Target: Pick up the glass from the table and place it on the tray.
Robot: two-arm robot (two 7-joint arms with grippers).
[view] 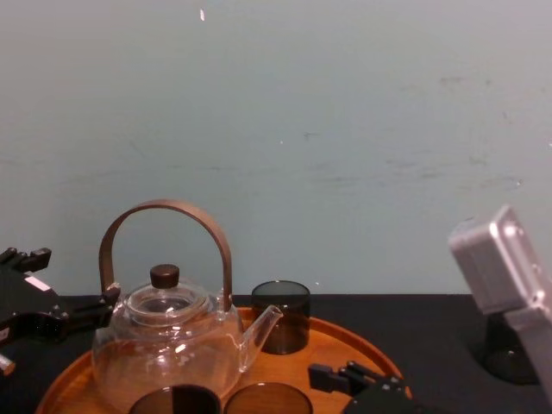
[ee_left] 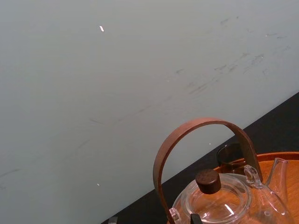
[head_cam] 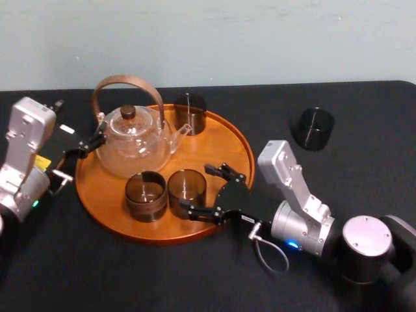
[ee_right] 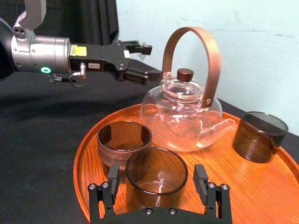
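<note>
Glass standing on tray, right pincer spread open around it

Right pincer (head_cam: pixel 196 190) lies low over the tray (head_cam: pixel 221 140), fingers apart on either side of the smoky glass (ee_right: pixel 156 175), which stands upright beside a twin glass (head_cam: pixel 145 195), near the teapot (head_cam: pixel 136 140). Left pincer (head_cam: pixel 91 144) waits released by the teapot's handle. Another dark glass (head_cam: pixel 313 128) stands on the table (head_cam: pixel 377 162), well apart. Such a glass looks light, rigid, smooth-walled and breakable; a gentle squeeze across its sides, below the rim, should hold it best.
</note>
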